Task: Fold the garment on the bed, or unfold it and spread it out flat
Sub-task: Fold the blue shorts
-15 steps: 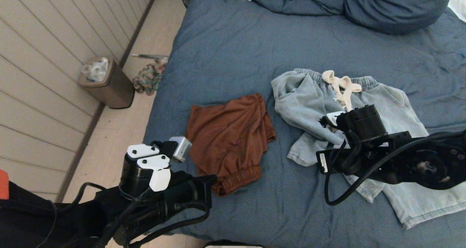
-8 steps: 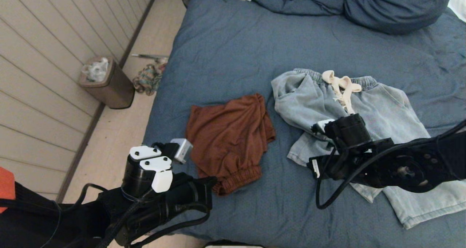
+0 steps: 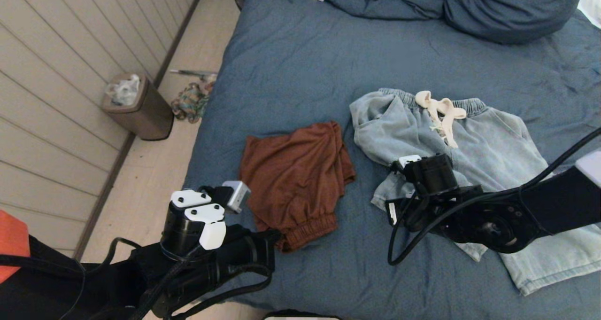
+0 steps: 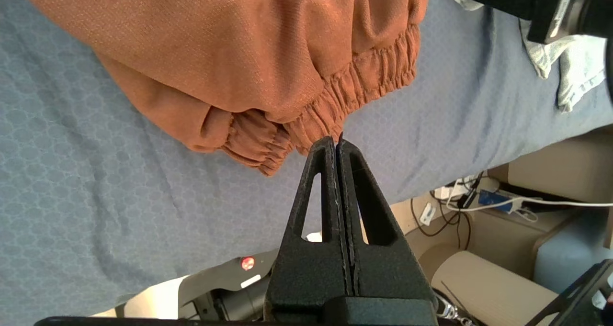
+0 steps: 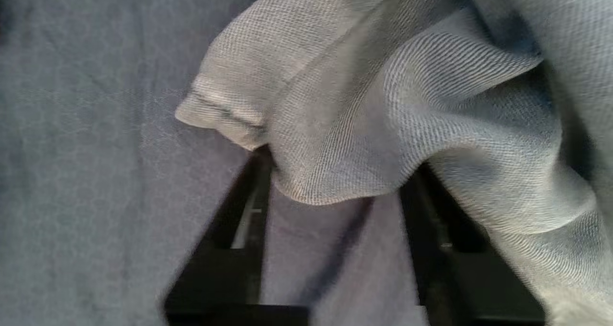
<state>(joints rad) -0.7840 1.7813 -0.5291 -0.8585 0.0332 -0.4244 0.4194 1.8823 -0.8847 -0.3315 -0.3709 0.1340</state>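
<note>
I have the right gripper (image 5: 330, 206) low over the bed (image 3: 300, 66), at the near left corner of the pale blue shorts (image 3: 488, 141), which lie crumpled on the right half of the slate-blue cover. In the right wrist view its two dark fingers (image 5: 249, 220) stand apart, with a fold of the pale denim draped across the gap between them; I cannot tell whether the cloth is gripped. The left gripper (image 4: 337, 144) sits at the bed's near left edge, its fingers pressed together with nothing between them, tips just beside the elastic waistband of the rust-brown shorts (image 3: 296, 179). Those lie bunched to the left of the blue pair, close beside them. The bunched duvet (image 3: 460, 5) sits at the far end.
</note>
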